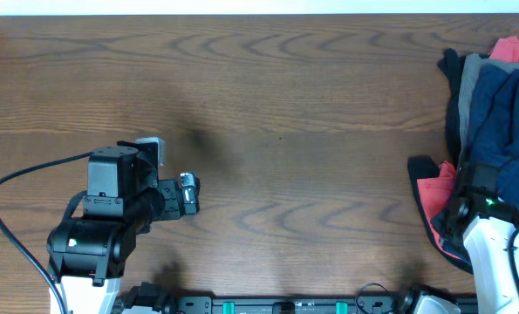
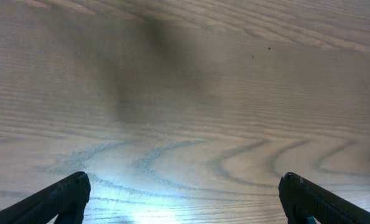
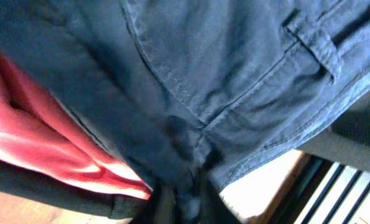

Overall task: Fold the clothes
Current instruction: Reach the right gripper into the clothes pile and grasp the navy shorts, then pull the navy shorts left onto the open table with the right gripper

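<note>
A pile of clothes lies at the table's right edge: a dark navy garment [image 1: 503,113] on top, with grey [image 1: 474,70], red [image 1: 512,51] and black pieces around it. A second red piece [image 1: 433,194] lies lower at the front. My right gripper [image 1: 479,187] sits at the pile's front edge and is shut on the navy garment [image 3: 234,68]; in the right wrist view navy fabric is pinched between the fingers [image 3: 188,199], with red cloth [image 3: 41,143] to the left. My left gripper [image 1: 189,194] hovers open and empty over bare wood at the left [image 2: 185,193].
The wooden table [image 1: 285,105] stretches between the two arms. A black cable [image 1: 15,187] loops left of the left arm. A rail with green fittings [image 1: 285,305] runs along the front edge.
</note>
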`<action>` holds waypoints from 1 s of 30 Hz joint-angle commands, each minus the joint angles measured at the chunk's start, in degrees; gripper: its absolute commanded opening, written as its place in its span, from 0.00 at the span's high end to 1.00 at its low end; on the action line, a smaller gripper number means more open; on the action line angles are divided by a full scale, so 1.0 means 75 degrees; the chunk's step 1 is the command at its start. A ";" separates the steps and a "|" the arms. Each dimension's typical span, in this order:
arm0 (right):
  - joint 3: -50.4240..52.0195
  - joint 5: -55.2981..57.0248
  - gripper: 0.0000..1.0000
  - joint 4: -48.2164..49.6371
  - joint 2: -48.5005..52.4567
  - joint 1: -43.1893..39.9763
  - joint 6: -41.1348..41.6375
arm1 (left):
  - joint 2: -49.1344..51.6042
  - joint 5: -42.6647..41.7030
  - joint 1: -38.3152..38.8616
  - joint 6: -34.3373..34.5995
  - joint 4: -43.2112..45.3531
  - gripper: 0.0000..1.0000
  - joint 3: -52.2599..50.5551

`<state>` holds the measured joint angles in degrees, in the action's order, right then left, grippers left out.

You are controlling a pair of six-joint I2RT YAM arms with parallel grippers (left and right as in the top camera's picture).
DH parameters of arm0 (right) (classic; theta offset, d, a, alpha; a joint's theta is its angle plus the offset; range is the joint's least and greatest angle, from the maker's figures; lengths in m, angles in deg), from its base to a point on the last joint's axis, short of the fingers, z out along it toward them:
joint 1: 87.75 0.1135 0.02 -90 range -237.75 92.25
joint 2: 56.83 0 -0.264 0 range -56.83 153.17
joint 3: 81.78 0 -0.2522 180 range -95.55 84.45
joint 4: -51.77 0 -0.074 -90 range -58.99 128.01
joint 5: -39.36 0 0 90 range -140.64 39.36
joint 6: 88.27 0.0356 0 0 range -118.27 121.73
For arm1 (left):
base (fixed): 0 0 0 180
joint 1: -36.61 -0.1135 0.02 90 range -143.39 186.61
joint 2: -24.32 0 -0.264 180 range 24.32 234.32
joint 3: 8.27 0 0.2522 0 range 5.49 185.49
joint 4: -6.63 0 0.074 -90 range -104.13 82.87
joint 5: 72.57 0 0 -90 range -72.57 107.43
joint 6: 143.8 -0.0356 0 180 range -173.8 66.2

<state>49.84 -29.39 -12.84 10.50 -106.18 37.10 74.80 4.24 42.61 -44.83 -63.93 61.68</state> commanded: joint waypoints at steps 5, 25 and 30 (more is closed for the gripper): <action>-0.0038 -0.0175 0.99 0.0020 0.0038 -0.0055 0.0038 | 0.0006 -0.0041 -0.0026 -0.0102 0.0114 0.02 0.0149; -0.6111 -0.3678 0.99 -0.1880 0.0192 0.2801 -0.2294 | 0.0108 -0.0041 -0.0026 -0.0102 0.0358 0.02 0.0149; -0.5595 -0.3701 0.99 -0.1419 0.0927 0.4307 -0.2057 | 0.0236 -0.0041 -0.0026 -0.0102 0.0364 0.02 0.0149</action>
<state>6.15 -54.35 -24.86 14.57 -78.53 20.45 75.98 4.24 42.61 -44.83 -61.09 61.78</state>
